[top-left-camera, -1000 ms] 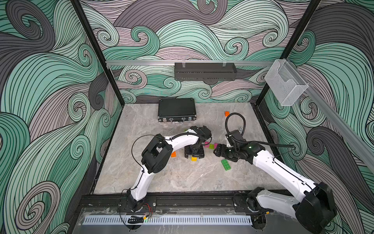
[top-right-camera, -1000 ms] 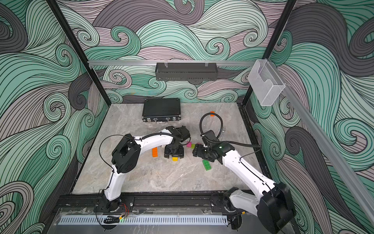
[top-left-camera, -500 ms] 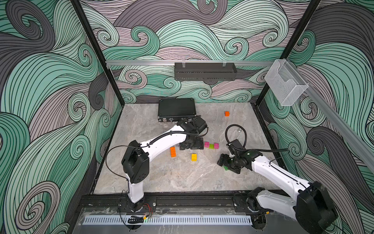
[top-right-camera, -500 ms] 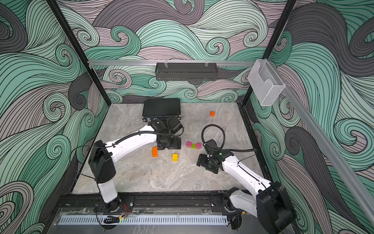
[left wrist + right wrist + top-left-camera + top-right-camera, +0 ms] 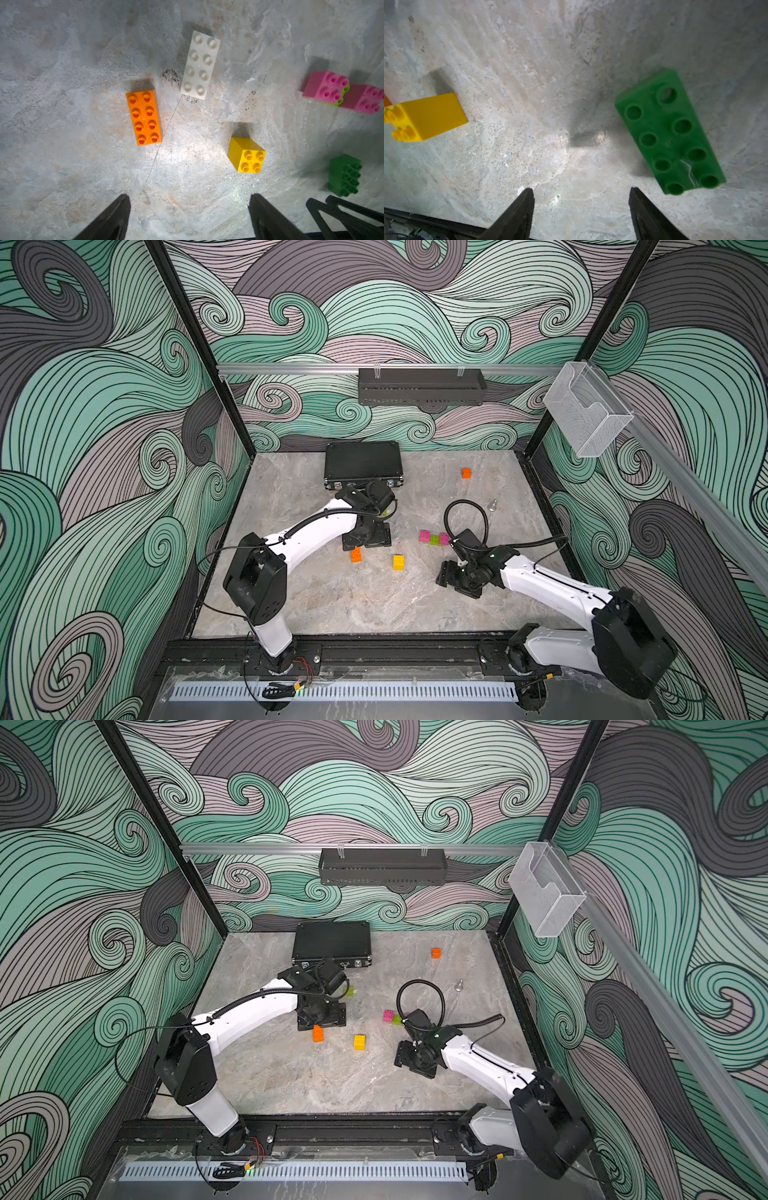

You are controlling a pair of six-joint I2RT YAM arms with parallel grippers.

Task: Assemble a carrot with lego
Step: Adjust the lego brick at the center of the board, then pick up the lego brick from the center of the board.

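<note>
Loose lego lies on the marble floor; no assembled carrot is in view. My left gripper point(image 5: 365, 537) point(image 5: 189, 199) hangs open and empty. Ahead of it lie an orange oblong brick point(image 5: 144, 118) point(image 5: 356, 555), a white oblong brick point(image 5: 200, 64) and a yellow square brick point(image 5: 247, 155) point(image 5: 398, 562). Two pink bricks point(image 5: 324, 87) point(image 5: 434, 538) sit on a lime one. My right gripper point(image 5: 457, 578) point(image 5: 581, 191) is open, with only floor between its fingers. A dark green oblong brick point(image 5: 670, 133) lies just beside one fingertip, apart from it. In both top views that arm hides it.
A black briefcase point(image 5: 362, 462) lies at the back, just behind my left wrist. A lone small orange cube point(image 5: 466, 473) and a small silver metal piece point(image 5: 493, 504) sit at the back right. A black tray point(image 5: 419, 387) and a clear holder point(image 5: 586, 418) hang on the walls.
My left gripper drew back and left off the yellow brick and opened wider. My right gripper came down beside the dark green brick, and its jaws narrowed a little.
</note>
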